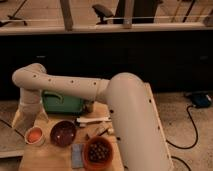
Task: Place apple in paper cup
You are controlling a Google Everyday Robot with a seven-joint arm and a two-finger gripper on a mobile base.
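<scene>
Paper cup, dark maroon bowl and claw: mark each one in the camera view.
paper cup [33, 142], camera view, on its near pale rim.
dark maroon bowl [63, 133], camera view, on the middle of its inside.
claw [31, 120], camera view, on its lower end, just above the paper cup.

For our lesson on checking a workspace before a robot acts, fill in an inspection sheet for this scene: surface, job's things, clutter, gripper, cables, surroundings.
Surface: wooden table, crowded with dishes.
Job's things: paper cup near the table's left edge, its inside orange-red; apple cannot be told apart for certain.
Clutter: maroon bowl; terracotta bowl with dark contents; green container; white utensil; grey pad.
Gripper: gripper hangs just above the paper cup.
Cables: black cable on the floor, to the right.
Surroundings: dark wall behind; blue object on the floor.
</scene>
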